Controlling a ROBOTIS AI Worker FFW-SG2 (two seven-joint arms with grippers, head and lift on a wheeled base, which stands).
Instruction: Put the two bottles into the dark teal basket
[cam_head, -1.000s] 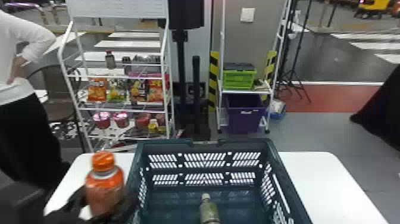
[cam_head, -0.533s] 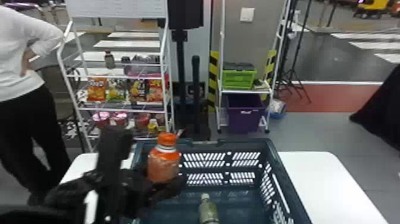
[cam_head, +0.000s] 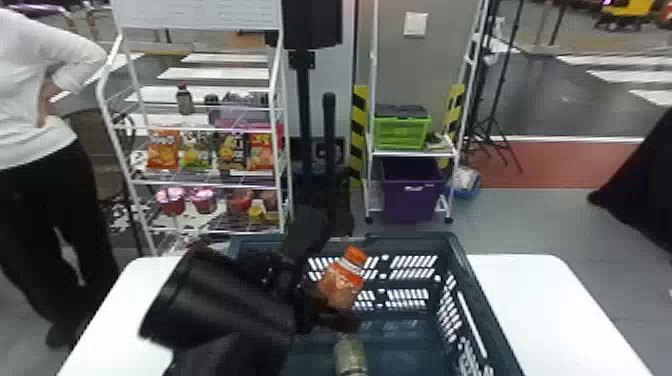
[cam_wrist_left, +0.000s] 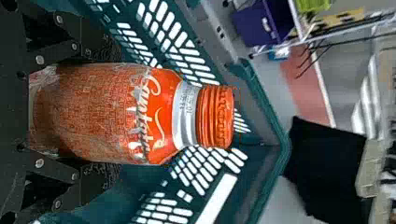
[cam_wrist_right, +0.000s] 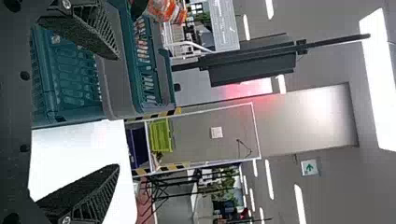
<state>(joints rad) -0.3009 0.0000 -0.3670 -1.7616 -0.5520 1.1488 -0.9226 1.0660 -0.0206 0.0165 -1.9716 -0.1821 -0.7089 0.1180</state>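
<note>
In the head view my left gripper (cam_head: 332, 310) is over the left part of the dark teal basket (cam_head: 452, 250), shut on the orange-capped bottle (cam_head: 342, 280), which leans to the right. The left wrist view has this bottle (cam_wrist_left: 116, 114) between the fingers of my left gripper (cam_wrist_left: 74, 114), its cap toward the basket's far corner. A second, greenish bottle (cam_head: 350, 356) lies inside the basket, just below the held one in the head view. My right gripper (cam_wrist_right: 116, 112) stands open in the right wrist view, beside the basket (cam_wrist_right: 154, 79), with nothing between its fingers.
The basket stands on a white table (cam_head: 550, 310) with surface showing on both sides. Behind it are a snack rack (cam_head: 200, 180) and a shelf with a green crate (cam_head: 402, 132) and a purple bin (cam_head: 410, 190).
The left arm has swung rightward from the table's left side to over the basket, carrying the orange-capped bottle, which has gone from upright to leaning. The bottle inside the basket has stayed put.
</note>
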